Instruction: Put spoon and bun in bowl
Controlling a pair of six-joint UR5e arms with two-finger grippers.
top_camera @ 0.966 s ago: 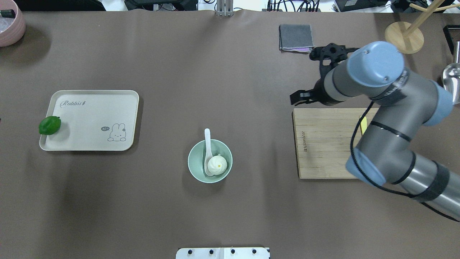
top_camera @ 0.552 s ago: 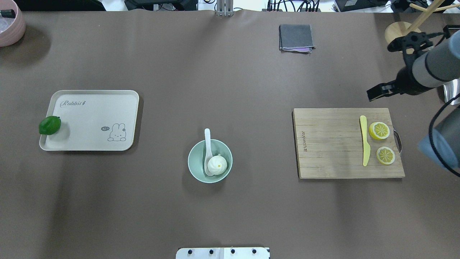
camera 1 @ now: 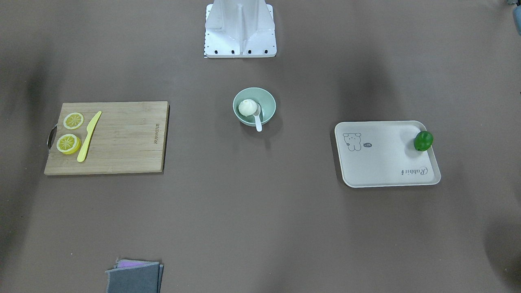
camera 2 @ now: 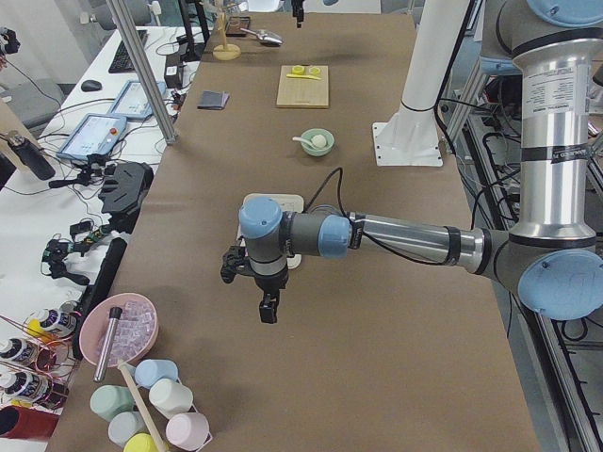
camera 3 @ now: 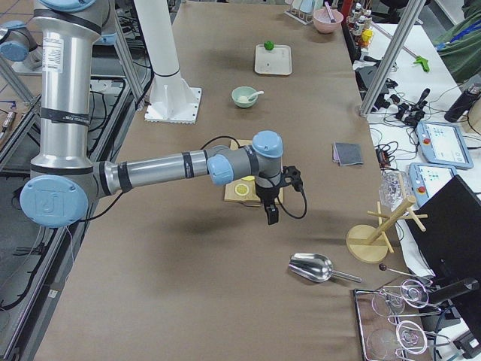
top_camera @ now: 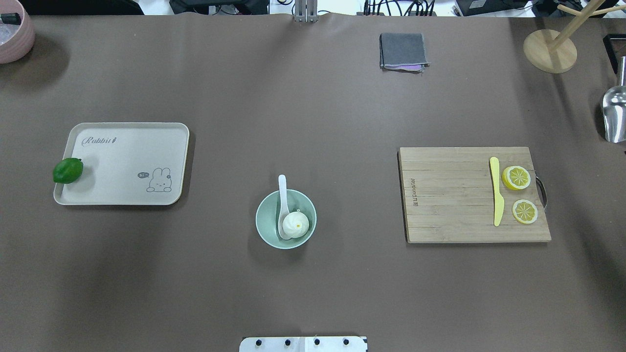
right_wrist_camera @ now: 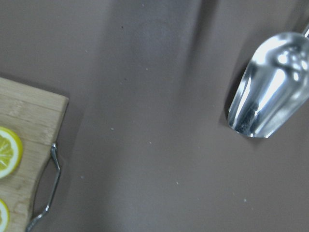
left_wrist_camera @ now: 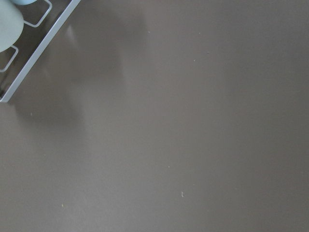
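Bun (top_camera: 296, 223) lies in the bowl (top_camera: 268, 233) at mid-surface (top_camera: 313, 122), touching the spoon (top_camera: 282, 190); scoop inside, handle over the rim. Left arm (camera 2: 396, 240) jaws hang past the tray (top_camera: 127, 164). Right arm (camera 3: 165, 167) jaws hang past the cutting board (top_camera: 450, 195). Both are well apart from the bowl. Jaw opening: cannot tell for either.

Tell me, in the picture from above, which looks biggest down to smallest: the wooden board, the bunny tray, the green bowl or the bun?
1. wooden board, just a bit bigger than the next one
2. bunny tray
3. green bowl
4. bun, small enough to sit inside the bowl
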